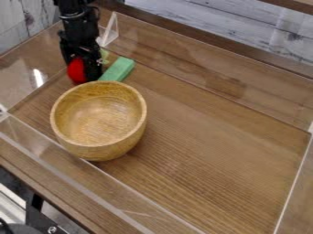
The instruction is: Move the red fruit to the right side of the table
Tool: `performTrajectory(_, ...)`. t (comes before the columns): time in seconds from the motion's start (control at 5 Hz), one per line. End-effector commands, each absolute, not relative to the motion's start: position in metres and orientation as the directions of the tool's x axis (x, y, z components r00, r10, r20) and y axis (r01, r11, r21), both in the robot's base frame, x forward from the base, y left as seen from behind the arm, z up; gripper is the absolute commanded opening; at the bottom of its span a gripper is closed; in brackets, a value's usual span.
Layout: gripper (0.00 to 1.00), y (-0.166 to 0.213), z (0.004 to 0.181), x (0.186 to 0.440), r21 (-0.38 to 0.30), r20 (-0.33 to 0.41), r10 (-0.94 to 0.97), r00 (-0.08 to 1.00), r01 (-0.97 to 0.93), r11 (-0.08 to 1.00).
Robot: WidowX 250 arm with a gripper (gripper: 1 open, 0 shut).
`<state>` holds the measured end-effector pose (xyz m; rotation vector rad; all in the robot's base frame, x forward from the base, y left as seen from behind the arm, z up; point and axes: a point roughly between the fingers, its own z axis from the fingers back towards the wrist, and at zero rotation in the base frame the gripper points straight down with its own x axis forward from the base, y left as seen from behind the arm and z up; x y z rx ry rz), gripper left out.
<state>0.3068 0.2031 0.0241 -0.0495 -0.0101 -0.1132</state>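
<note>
Around the red fruit (79, 71), the closed claw (83, 64)

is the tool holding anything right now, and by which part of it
The red fruit looks held: the tool's fingers seem closed around it.

Place: reads as robot test bench, most likely lab; room beyond bench not in view, so you can't pin building type. Signs you have: black robot arm (76, 20) reaching in at top left, over wood-grain tabletop (214, 119). Low clear plastic walls (27, 151) edge work surface, like bench enclosure. Dark cables or hardware (27, 215) outside wall, lower left. Few loose props: wooden bowl (98, 121), flat green block (116, 69), small red toy fruit (77, 69). Your view: from above, onto bench.
</note>
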Motion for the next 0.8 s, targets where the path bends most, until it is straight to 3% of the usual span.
performTrajectory(0.0,1.0,0.215,0.048,0.312,-0.014,0.067,-0.135,0.989,0.136,0.991)
performTrajectory(0.2,1.0,0.217,0.05,0.314,-0.02,0.073,-0.17,0.983,0.171,0.985)
performTrajectory(0.4,0.0,0.203,0.083,0.314,-0.003,0.133,-0.163,0.978,0.165,0.986)
performTrajectory(0.6,0.0,0.188,0.125,0.327,0.018,0.2,-0.166,0.966,0.166,0.986)
